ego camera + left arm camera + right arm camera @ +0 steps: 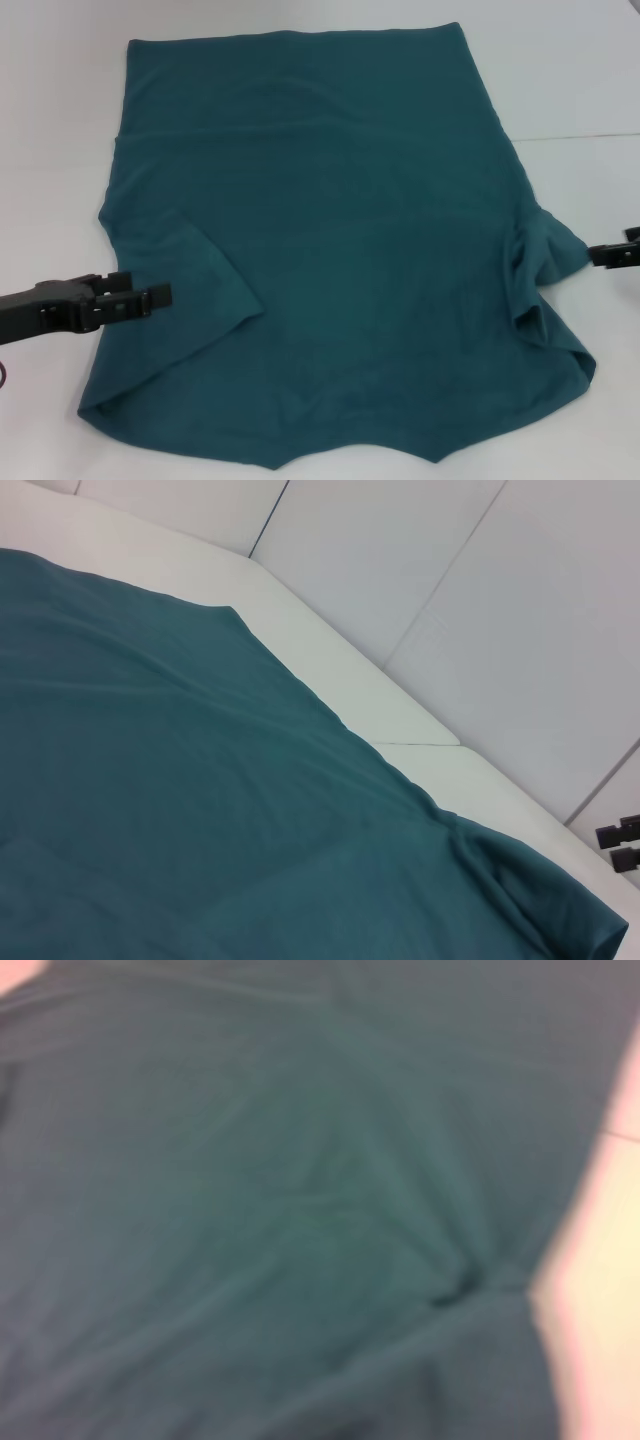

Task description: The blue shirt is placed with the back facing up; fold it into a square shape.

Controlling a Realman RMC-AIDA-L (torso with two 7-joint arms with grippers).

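Observation:
The blue shirt (350, 250) lies spread on the white table (60, 120), its plain side up and its hem at the far end. Its left sleeve (180, 270) is folded inward over the body. My left gripper (160, 296) hovers over that folded sleeve. The right sleeve (548, 250) is bunched and rumpled, and my right gripper (596, 256) sits just outside its edge. From the left wrist, the shirt (150, 780) fills the lower left of the picture and the right gripper (618, 846) shows beyond it, open and holding nothing. The right wrist shows mostly shirt cloth (300, 1210), seen close.
Bare white table surrounds the shirt, with wide strips at the left and far right (590, 80). A seam line in the table (590, 136) runs out to the right. The shirt's near edge reaches the bottom of the head view.

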